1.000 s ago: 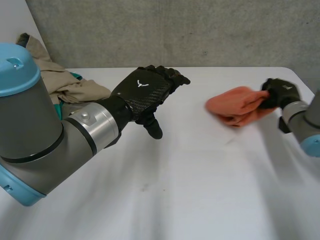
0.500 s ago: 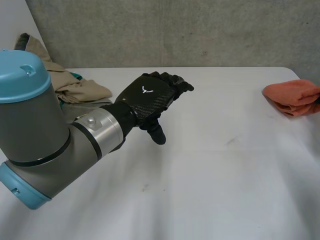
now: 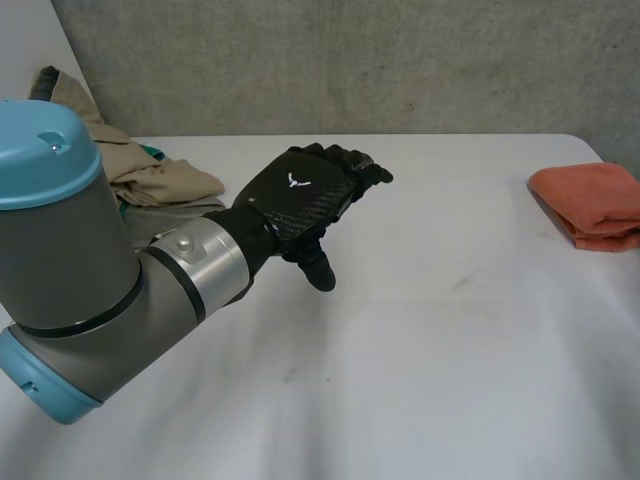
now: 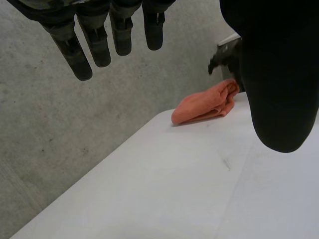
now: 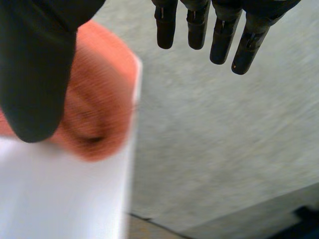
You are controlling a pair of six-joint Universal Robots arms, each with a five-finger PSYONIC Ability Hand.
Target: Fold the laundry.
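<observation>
A folded orange cloth [image 3: 592,203] lies at the table's right edge, free of both hands. My left hand [image 3: 300,195] hovers above the middle-left of the table, fingers straight and empty. In the left wrist view its fingers [image 4: 99,35] and thumb stand apart, with the orange cloth [image 4: 204,105] far beyond them. My right hand [image 5: 35,64] is open in the right wrist view, fingers [image 5: 219,30] straight and spread from the thumb. The orange cloth [image 5: 102,104] lies just behind its thumb at the table's edge, not held.
A pile of beige and teal laundry [image 3: 150,178] sits at the back left corner, behind my left arm [image 3: 90,290]. A grey concrete wall [image 3: 350,60] runs along the far side. The white table [image 3: 430,380] ends right beside the orange cloth.
My right hand carried the orange cloth from mid-right to the table's right edge, then let it go and opened. The left hand barely shifted.
</observation>
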